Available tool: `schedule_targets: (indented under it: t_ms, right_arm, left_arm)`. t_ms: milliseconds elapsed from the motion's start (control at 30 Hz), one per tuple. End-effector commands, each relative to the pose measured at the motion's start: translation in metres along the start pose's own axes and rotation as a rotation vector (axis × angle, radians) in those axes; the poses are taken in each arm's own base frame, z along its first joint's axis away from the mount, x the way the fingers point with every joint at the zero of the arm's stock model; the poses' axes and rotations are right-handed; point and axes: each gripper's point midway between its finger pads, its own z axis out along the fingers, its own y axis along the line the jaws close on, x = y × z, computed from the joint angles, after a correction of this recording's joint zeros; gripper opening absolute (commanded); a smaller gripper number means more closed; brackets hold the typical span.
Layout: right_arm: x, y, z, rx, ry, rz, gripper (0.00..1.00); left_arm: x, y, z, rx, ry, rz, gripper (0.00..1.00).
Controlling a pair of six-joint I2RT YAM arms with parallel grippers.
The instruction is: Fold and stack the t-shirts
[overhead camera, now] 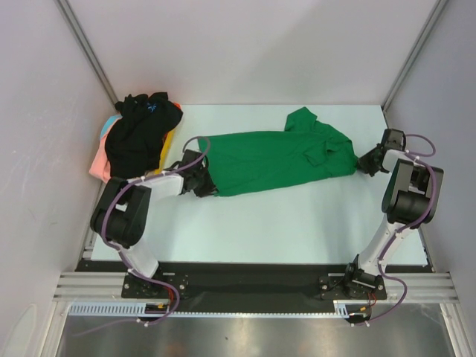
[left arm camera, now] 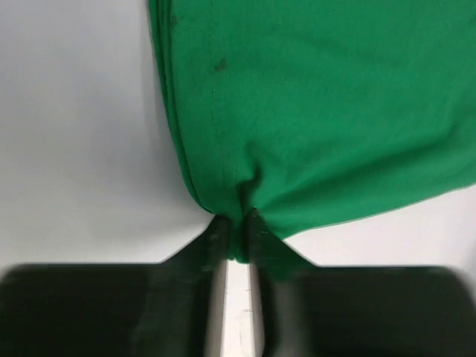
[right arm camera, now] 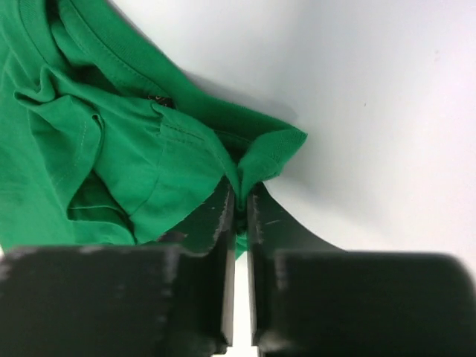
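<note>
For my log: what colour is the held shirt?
The shirt is plain green; top external view shows it best.

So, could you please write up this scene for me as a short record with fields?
green t-shirt: lying stretched lengthwise across the table, bunched near the collar
left gripper: shut on the shirt's left end
right gripper: shut on the shirt's right end, near the collar
black t-shirt: crumpled at the table's far left, lying on top of pink and orange cloth
</note>
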Motion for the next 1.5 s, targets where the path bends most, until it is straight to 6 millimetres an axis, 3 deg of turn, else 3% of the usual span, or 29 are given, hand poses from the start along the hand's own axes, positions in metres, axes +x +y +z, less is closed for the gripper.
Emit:
schedule_targets:
  t_ms: [0,33,100,133,200,267,333,400,433,467,500,533,567,667,700,733,767,800,833,900,933,1133,1200,1233,1267,1333,1367,1400,1467]
  right_arm:
    - [-0.016,0.017,-0.003,-0.03,-0.048,-0.024,0.04]
    - [-0.013,0.023,-0.004,-0.037,-0.045,-0.035,0.01]
    - [-0.017,0.043,-0.01,-0.057,-0.047,-0.058,0.0]
    - [-0.01,0.058,-0.013,-0.084,-0.025,-0.076,0.0]
    - [-0.012,0.077,-0.023,-0.11,-0.011,-0.09,0.0]
    - [-0.028,0.105,-0.044,-0.174,-0.044,-0.106,0.0]
    - [-0.043,0.115,-0.07,-0.189,-0.092,-0.124,0.0]
    - [-0.052,0.102,-0.083,-0.163,-0.112,-0.108,0.0]
    - [-0.056,0.1,-0.099,-0.174,-0.137,-0.104,0.0]
    - [-0.05,0.075,-0.096,-0.135,-0.116,-0.076,0.0]
    - [-0.047,0.068,-0.099,-0.138,-0.123,-0.068,0.0]
    - [-0.047,0.064,-0.111,-0.151,-0.146,-0.067,0.0]
    - [-0.03,0.038,-0.104,-0.113,-0.12,-0.056,0.0]
    - [-0.008,0.012,-0.113,-0.099,-0.12,-0.05,0.0]
    - [0.017,-0.012,-0.105,-0.063,-0.079,-0.045,0.0]
    - [0.026,-0.02,-0.106,-0.053,-0.079,-0.042,0.0]
    - [0.031,-0.024,-0.113,-0.057,-0.092,-0.046,0.0]
    - [0.054,-0.046,-0.108,-0.011,-0.058,-0.024,0.0]
    - [0.058,-0.058,-0.108,0.018,-0.068,-0.006,0.0]
    - [0.063,-0.071,-0.113,0.026,-0.093,0.043,0.0]
    - [0.071,-0.089,-0.111,0.056,-0.085,0.084,0.0]
    - [0.079,-0.111,-0.119,0.05,-0.101,0.201,0.01]
    - [0.083,-0.115,-0.12,0.053,-0.098,0.211,0.11]
    - [0.082,-0.115,-0.122,0.048,-0.106,0.214,0.34]
    - [0.083,-0.116,-0.122,0.049,-0.107,0.218,0.56]
    - [0.079,-0.117,-0.128,0.046,-0.129,0.229,0.89]
    - [0.078,-0.116,-0.131,0.039,-0.136,0.231,0.91]
    - [0.075,-0.114,-0.134,0.025,-0.153,0.235,0.92]
    - [0.06,-0.088,-0.15,-0.113,-0.227,0.224,0.92]
  left_arm:
    - [-0.006,-0.005,0.009,-0.013,0.005,0.021,0.08]
    - [-0.016,-0.01,0.006,-0.016,-0.005,0.029,0.02]
    - [-0.026,-0.014,-0.001,-0.03,-0.01,0.047,0.0]
    - [-0.048,-0.023,-0.009,-0.015,-0.05,0.041,0.0]
    - [-0.074,-0.03,-0.027,0.007,-0.092,0.029,0.0]
    - [-0.111,-0.034,-0.053,0.015,-0.149,0.008,0.0]
    - [-0.14,-0.033,-0.085,0.012,-0.209,-0.004,0.0]
    - [-0.152,-0.031,-0.109,0.011,-0.26,-0.007,0.01]
    - [-0.15,-0.024,-0.113,-0.001,-0.26,-0.012,0.0]
    - [-0.148,-0.022,-0.117,-0.001,-0.261,-0.014,0.0]
    - [-0.144,-0.021,-0.124,0.007,-0.269,-0.01,0.0]
    - [-0.13,-0.012,-0.117,-0.006,-0.24,-0.013,0.0]
    - [-0.125,-0.011,-0.123,0.007,-0.25,-0.011,0.0]
    - [-0.086,0.021,-0.112,-0.04,-0.199,-0.041,0.0]
    - [-0.079,0.023,-0.118,-0.023,-0.212,-0.051,0.0]
    - [-0.056,0.039,-0.108,-0.043,-0.177,-0.069,0.0]
    - [-0.046,0.045,-0.107,-0.044,-0.17,-0.078,0.0]
    - [-0.041,0.045,-0.112,-0.022,-0.191,-0.094,0.0]
    - [-0.02,0.059,-0.105,-0.044,-0.156,-0.112,0.0]
    - [-0.009,0.064,-0.107,-0.035,-0.166,-0.133,0.0]
    - [0.003,0.072,-0.104,-0.049,-0.149,-0.143,0.0]
    - [0.029,0.088,-0.103,-0.06,-0.142,-0.192,0.02]
    - [0.035,0.09,-0.104,-0.06,-0.134,-0.2,0.07]
    - [0.039,0.092,-0.104,-0.06,-0.124,-0.203,0.11]
    - [0.043,0.091,-0.105,-0.05,-0.114,-0.204,0.26]
    - [0.045,0.086,-0.11,-0.021,-0.117,-0.196,0.51]
    - [0.046,0.083,-0.114,-0.004,-0.121,-0.19,0.67]
    - [0.046,0.078,-0.122,0.028,-0.131,-0.153,0.71]
    - [0.038,0.065,-0.137,0.067,-0.16,-0.104,0.84]
